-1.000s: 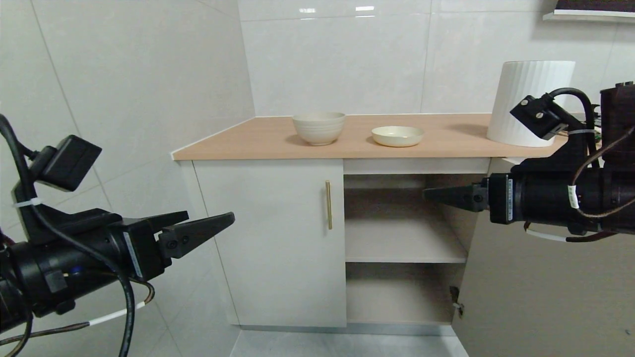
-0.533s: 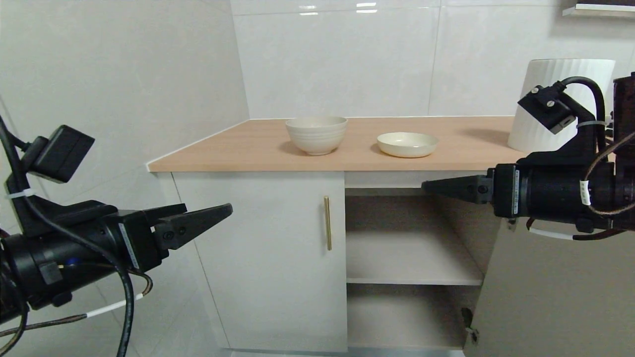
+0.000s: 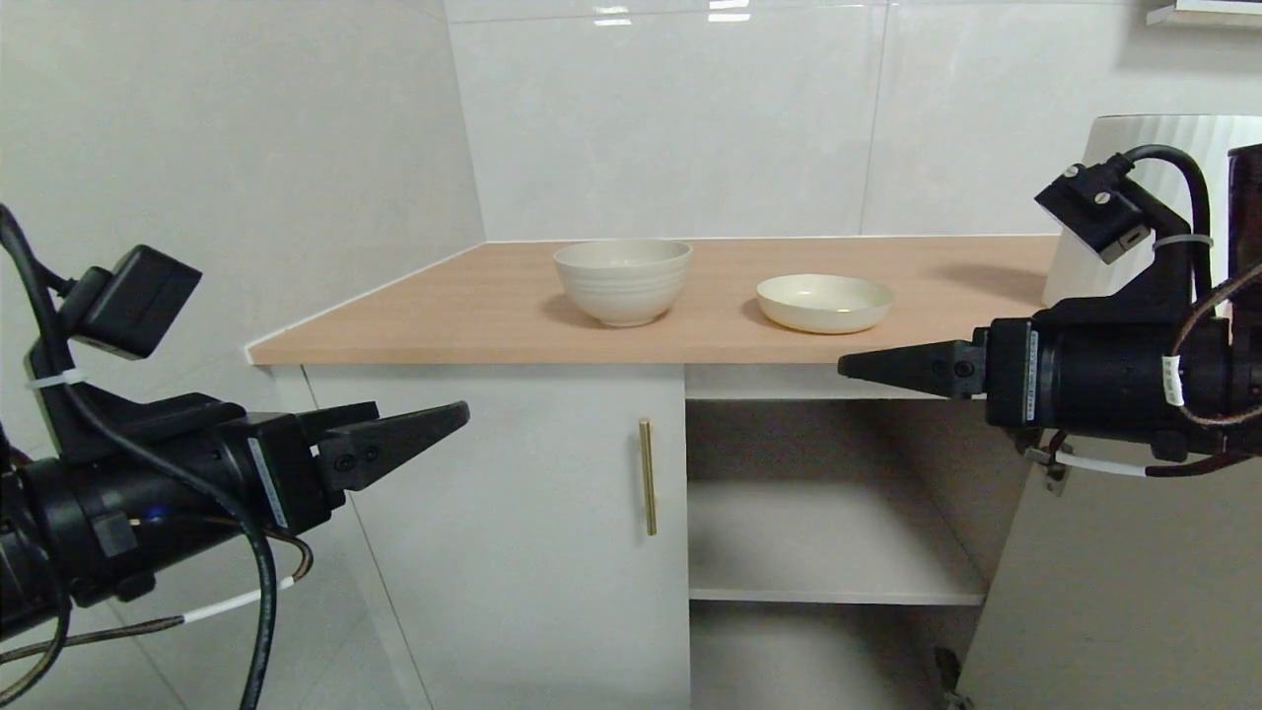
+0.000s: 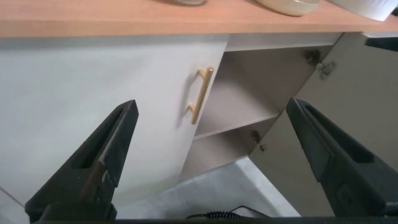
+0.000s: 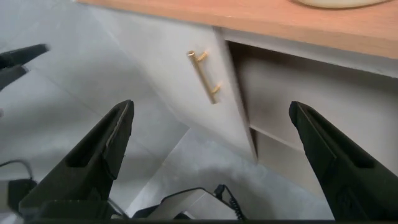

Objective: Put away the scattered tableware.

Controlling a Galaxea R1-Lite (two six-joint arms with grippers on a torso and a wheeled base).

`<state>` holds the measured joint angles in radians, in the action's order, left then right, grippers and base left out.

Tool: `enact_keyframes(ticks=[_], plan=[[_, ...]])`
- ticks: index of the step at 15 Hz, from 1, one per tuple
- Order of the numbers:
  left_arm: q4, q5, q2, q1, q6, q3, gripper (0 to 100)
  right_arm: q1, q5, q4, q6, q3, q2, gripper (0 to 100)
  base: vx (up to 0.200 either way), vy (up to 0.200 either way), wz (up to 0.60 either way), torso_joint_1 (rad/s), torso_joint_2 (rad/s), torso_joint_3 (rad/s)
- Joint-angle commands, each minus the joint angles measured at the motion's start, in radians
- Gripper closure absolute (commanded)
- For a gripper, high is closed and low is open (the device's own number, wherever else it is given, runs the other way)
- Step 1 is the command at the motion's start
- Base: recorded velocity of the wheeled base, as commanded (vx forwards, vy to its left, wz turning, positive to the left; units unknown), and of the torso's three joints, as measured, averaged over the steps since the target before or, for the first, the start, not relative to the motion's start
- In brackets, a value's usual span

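On the bench (image 3: 473,316), the bowl (image 3: 622,281) stands left of the shallow dish (image 3: 825,302), both higher than either gripper. The left gripper (image 3: 419,419) — jaws spread, empty — hangs well below and left of the bowl; the right gripper (image 3: 850,367), jaws likewise spread, sits just under the bench edge, nearer the dish.

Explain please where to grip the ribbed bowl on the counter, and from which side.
Probably the near rim of the bowl, from above: it stands upright and open, so its thin wall can be pinched inside and outside. The rounded sides may slip.
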<state>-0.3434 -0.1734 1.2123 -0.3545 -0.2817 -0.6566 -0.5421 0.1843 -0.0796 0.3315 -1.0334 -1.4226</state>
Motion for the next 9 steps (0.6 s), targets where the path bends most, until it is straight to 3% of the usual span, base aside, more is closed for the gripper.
enact_keyframes(ticks=[1,6,9], plan=[[0.000,0.000,0.004,0.000,-0.001,0.000,0,0.001,0.000,-0.002,0.001,0.003,0.005,0,0.000,0.000,0.00,0.000,0.00,0.000],[-0.003,-0.001,0.026,0.000,-0.001,-0.005,0,0.001,-0.002,-0.003,0.000,0.000,-0.012,0,0.000,0.000,0.00,0.005,-0.02,-0.013],[-0.002,-0.001,0.041,0.000,-0.001,-0.009,0,0.002,-0.002,-0.003,0.000,-0.002,-0.019,0,0.000,0.000,0.00,0.046,-0.22,-0.245]])
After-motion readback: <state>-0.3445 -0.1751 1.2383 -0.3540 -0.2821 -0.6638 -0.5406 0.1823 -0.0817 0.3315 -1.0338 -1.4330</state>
